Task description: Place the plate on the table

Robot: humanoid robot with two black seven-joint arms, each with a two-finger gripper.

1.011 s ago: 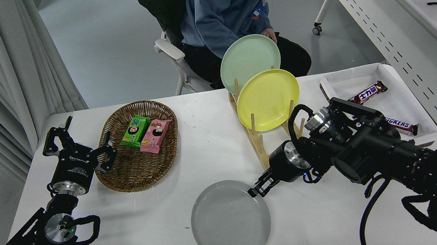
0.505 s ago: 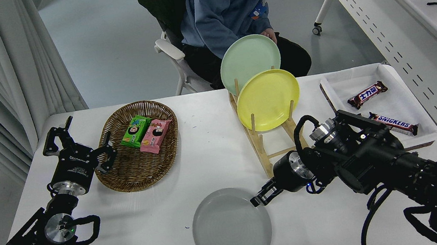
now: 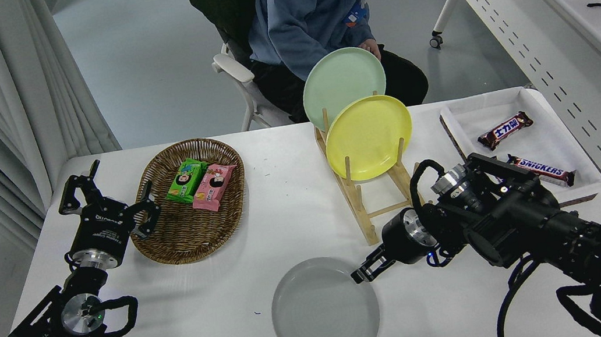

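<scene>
here a white bench (image 3: 294,204) is seen before a grey floor. three plates are counted: the grey plate (image 3: 325,312) flat at the near edge, gripped by the right hand (image 3: 363,272); the left hand (image 3: 105,202) is spread.

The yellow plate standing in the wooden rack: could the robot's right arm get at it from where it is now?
Probably yes. The right gripper is at the round light grey plate, and only bare white table and the wooden rack front lie between it and the yellow plate.

Pale green plate (image 3: 340,83) partly behind the yellow plate (image 3: 367,135); person (image 3: 313,8) cut off by the top edge.
</scene>
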